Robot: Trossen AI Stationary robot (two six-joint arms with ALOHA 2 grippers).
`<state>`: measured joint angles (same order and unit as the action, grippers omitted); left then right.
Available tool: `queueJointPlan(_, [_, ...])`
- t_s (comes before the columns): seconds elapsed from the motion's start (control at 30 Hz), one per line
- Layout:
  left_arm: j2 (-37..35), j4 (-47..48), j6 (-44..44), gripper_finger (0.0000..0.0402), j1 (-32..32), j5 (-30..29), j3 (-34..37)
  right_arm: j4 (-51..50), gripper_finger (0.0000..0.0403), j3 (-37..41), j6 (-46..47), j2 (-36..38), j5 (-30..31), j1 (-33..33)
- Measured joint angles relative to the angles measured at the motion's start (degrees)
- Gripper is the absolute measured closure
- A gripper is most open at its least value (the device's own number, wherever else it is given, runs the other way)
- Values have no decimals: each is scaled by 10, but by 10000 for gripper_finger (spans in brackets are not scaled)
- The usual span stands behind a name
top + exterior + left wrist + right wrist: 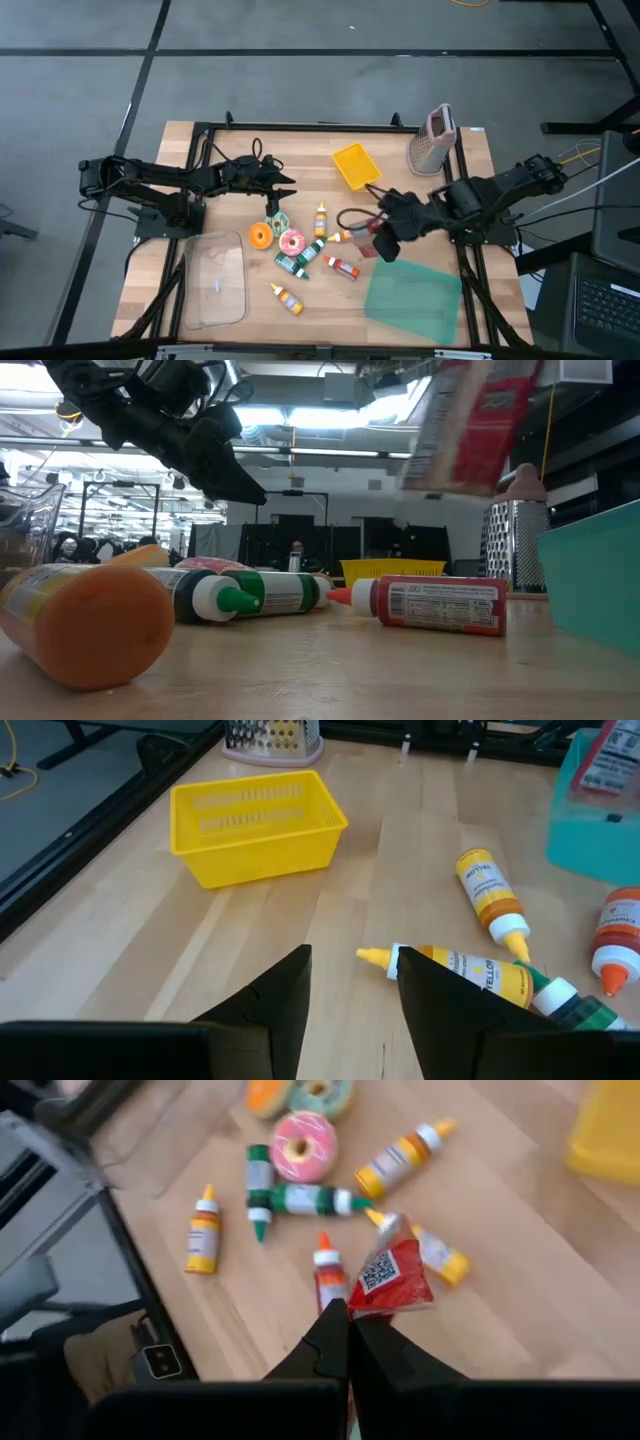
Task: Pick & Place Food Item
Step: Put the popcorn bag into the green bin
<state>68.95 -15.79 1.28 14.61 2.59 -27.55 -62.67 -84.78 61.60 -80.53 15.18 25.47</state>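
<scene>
Right pincer (348,1318) pinches a red packet (394,1278) by its edge above scattered bottles — a thin hold that may slip; left pincer (352,982) hangs part-open.

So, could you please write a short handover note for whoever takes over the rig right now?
Right gripper: shut on the red packet, held in the air above the bottles.
Left gripper: open, empty, above the table near the yellow bottle.
Yellow basket, teal bin and clear container look empty.
Done: packet picked up.
Left: place it; the destination is not evident.
</scene>
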Motion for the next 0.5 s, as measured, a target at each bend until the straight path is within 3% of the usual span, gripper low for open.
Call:
queueJointPlan(0.3, [0, 0, 0, 256, 0, 0, 0, -94, 403, -37, 205, 0, 23, 128])
queueJointPlan(0.5, [0, 0, 0, 258, 0, 0, 0, -103, 403, -39, 319, 1, 4, 219])
